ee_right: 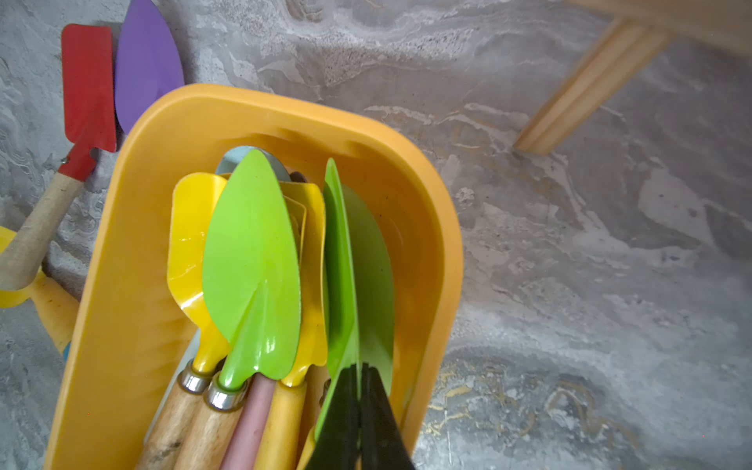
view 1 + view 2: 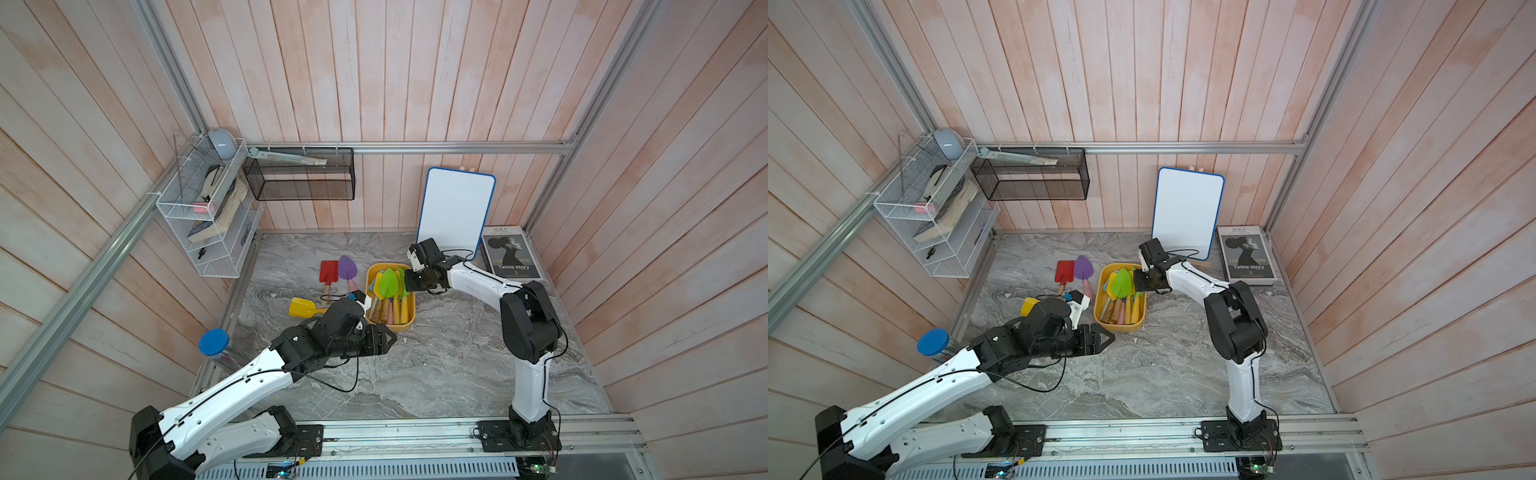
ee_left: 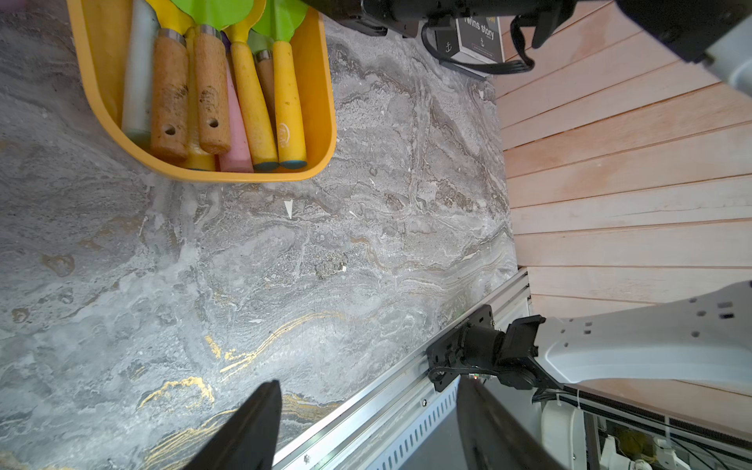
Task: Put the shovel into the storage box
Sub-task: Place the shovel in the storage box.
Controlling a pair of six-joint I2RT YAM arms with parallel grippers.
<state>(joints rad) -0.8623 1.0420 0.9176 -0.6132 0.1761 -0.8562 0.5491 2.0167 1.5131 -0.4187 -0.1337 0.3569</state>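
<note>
Right gripper [image 1: 360, 368]: jaws pinched tight on the blade of a green shovel [image 1: 368, 260]. The blade stands on edge inside the storage box [image 2: 398, 329], near its right wall, among other shovels [image 1: 252, 264]. Box sits mid-table. Left gripper [image 3: 368, 386]: jaws spread wide, nothing between them, above bare marble table [image 3: 285, 264] just near of the box.

A staged robot lab cell: aluminium frame [image 2: 457, 147], wood-plank walls [image 2: 374, 75], marble-print tabletop [image 2: 436, 353].
</note>
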